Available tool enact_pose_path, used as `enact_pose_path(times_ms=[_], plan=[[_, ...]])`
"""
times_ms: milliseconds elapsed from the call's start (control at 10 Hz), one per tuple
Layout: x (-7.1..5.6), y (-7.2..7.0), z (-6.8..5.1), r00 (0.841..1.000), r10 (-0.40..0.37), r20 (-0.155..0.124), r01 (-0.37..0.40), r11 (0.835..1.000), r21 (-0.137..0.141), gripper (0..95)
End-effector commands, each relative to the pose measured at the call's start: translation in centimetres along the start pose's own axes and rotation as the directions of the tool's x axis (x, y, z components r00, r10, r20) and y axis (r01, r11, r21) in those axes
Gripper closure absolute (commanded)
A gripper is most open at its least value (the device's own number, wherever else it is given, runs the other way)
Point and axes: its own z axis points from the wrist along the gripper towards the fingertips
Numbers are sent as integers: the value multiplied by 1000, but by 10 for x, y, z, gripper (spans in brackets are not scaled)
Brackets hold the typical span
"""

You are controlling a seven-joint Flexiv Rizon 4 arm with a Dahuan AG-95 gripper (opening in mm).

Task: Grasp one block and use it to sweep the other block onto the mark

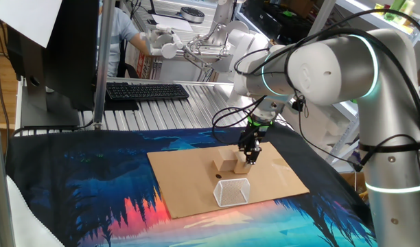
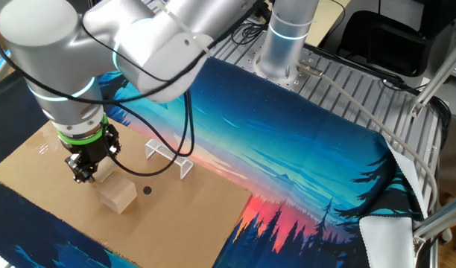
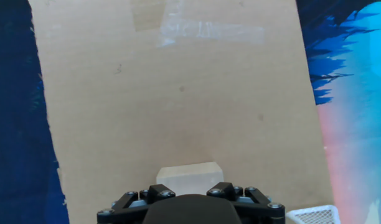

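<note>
My gripper (image 1: 250,156) stands low over the cardboard sheet (image 1: 278,175), shut on a pale wooden block (image 1: 243,165). In the hand view this held block (image 3: 189,176) shows between the finger links. The other pale block (image 1: 226,165) lies right beside the held one, touching or almost touching. The mark (image 1: 218,176), a tiny dark dot, lies just in front of this free block. In the other fixed view my gripper (image 2: 83,173) grips the held block (image 2: 103,172), the free block (image 2: 118,195) is next to it, and the mark (image 2: 147,190) lies a short way right of it.
A white mesh frame stands on the cardboard just beyond the mark; it also shows in the other fixed view (image 2: 168,155) and its corner in the hand view (image 3: 312,216). A blue patterned mat (image 1: 93,192) surrounds the cardboard. A keyboard (image 1: 145,90) lies behind.
</note>
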Motion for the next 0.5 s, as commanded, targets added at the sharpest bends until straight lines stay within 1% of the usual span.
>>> enact_pose_path(times_ms=[100,200,300,400,500], plan=[[-7,5,1,1000,-6,-10,6,1000,14,950],[-12,7,3,1000,-14,-11,14,1000,16,950],[-19,10,4,1000,-29,-12,29,999,17,950],[-19,10,4,999,-41,-17,41,999,20,950],[-19,10,4,998,-51,-29,52,998,36,950]])
